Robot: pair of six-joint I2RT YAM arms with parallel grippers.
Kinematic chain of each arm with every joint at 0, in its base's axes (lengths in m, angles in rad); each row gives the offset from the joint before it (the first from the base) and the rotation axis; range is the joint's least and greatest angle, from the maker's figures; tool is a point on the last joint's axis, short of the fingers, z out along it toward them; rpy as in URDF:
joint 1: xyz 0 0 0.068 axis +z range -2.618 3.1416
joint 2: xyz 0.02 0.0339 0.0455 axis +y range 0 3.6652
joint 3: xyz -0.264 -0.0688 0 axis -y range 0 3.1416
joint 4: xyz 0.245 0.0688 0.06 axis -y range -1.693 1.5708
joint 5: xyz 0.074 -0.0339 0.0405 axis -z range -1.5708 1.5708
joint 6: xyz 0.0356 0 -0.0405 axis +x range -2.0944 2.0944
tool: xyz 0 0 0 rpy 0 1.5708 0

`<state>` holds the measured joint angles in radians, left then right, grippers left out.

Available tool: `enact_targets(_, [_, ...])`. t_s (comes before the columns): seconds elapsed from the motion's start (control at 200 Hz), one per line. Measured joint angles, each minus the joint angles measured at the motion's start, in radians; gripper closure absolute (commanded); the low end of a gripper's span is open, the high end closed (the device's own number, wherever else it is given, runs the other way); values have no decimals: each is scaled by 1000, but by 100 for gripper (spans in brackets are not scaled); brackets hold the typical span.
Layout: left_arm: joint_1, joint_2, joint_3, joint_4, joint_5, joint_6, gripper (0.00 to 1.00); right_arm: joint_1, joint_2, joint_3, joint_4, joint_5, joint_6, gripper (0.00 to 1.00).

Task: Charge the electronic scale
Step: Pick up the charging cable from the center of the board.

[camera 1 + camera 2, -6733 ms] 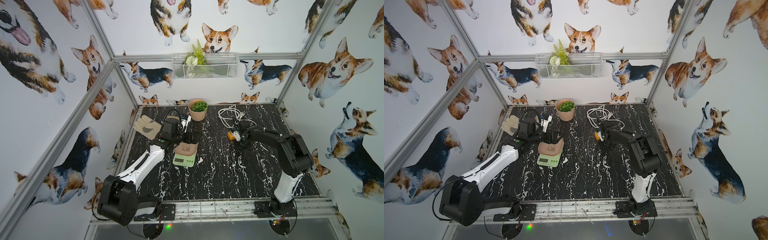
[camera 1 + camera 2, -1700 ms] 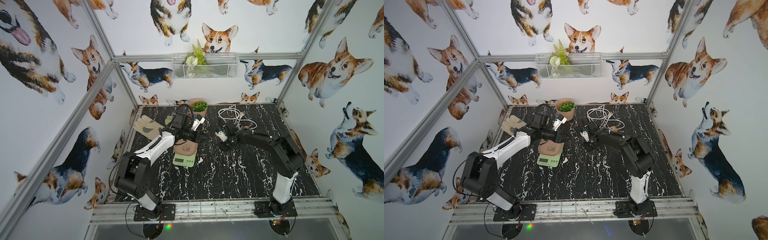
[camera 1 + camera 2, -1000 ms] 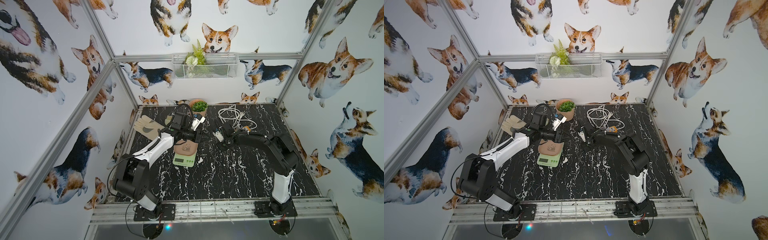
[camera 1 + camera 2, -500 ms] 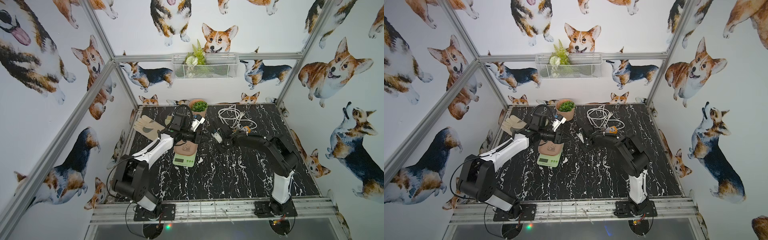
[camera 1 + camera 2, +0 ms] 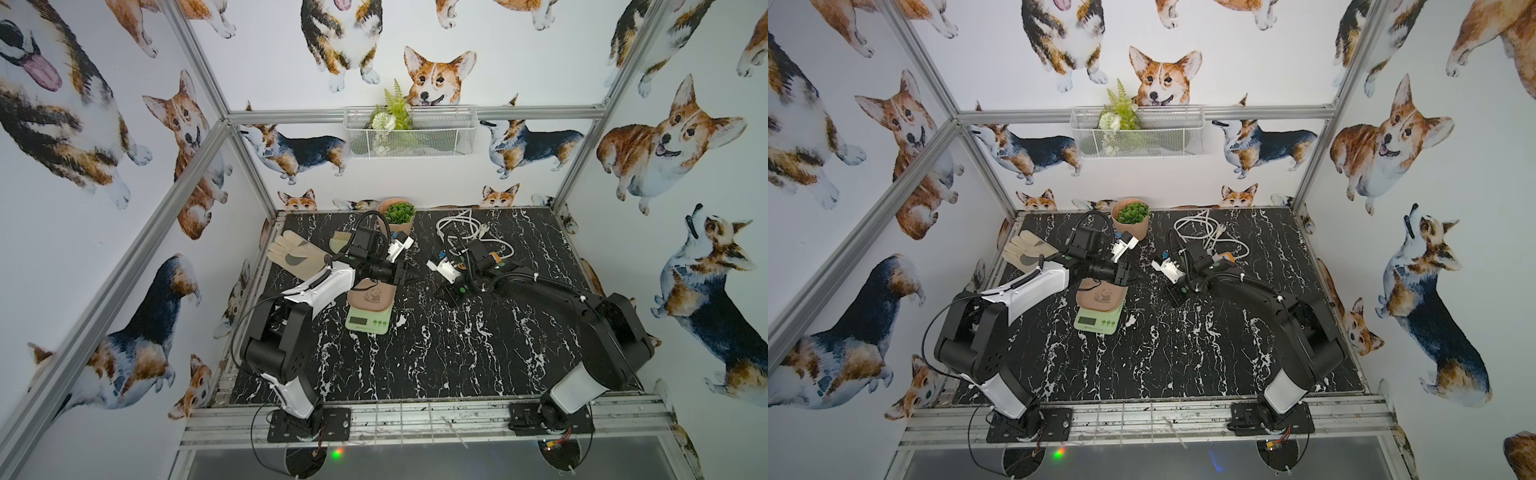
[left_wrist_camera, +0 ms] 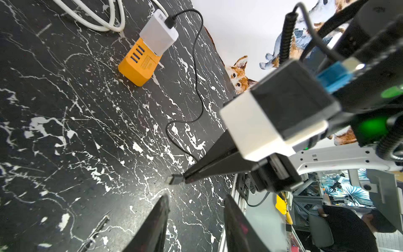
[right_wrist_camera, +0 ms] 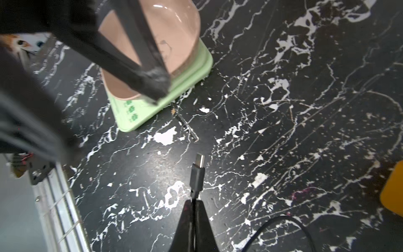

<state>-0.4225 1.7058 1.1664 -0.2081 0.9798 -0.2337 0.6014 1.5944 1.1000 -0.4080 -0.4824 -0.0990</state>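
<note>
Black stone-look tabletop (image 7: 305, 131), veined white, shows a faint sheen. The electronic scale (image 5: 369, 321) is smooth pale green plastic, its pink dish (image 7: 178, 32) glossy. The power strip (image 6: 139, 65) is matt orange plastic, the charger block (image 6: 158, 36) satin white, the cable (image 7: 197, 176) matt black. Brushed metal rails (image 5: 415, 419) edge the front.

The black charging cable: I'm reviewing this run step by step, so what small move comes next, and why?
Probably ease the right gripper toward the electronic scale. It is shut on the black cable just behind its connector, which points at the scale but lies apart from it. The left gripper is open beside the scale. I cannot see the scale's charging port.
</note>
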Motion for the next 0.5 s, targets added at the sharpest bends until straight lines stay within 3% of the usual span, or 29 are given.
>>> enact_targets(0.5, [-28,38,-3,30,109,19,62,-45,-51,-14,-17,-198,-10,100])
